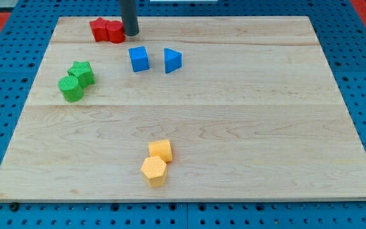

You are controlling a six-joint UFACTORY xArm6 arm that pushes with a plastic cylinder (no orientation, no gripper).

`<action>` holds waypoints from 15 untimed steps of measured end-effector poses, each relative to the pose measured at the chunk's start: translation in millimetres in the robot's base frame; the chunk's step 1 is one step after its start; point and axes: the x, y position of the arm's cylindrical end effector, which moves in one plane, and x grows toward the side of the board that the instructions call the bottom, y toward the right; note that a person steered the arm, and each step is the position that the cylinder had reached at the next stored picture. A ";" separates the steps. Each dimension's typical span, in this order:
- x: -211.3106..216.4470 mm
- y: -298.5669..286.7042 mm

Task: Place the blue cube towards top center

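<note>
The blue cube (139, 59) sits on the wooden board (246, 121) in the upper left-centre part. A blue triangular block (172, 60) lies just to its right, apart from it. My tip (131, 33) is a dark rod end near the board's top edge, above the blue cube and a little to its left, with a gap between them. It stands right beside the red blocks (108, 30), at their right side.
Two red blocks, one star-like, sit together at the top left. A green star block (81, 72) and a green cylinder (71, 88) touch at the left. A yellow cube (161, 150) and a yellow hexagonal block (154, 170) touch at the bottom centre.
</note>
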 end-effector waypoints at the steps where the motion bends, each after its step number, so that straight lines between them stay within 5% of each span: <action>1: 1.2 4.2; 6: 88.9 -6.8; 8: 95.1 70.3; 9: 139.3 39.1; 10: 150.2 79.5; 11: 113.6 164.5; 13: 50.7 172.9; 14: 95.0 195.0; 15: 132.5 151.4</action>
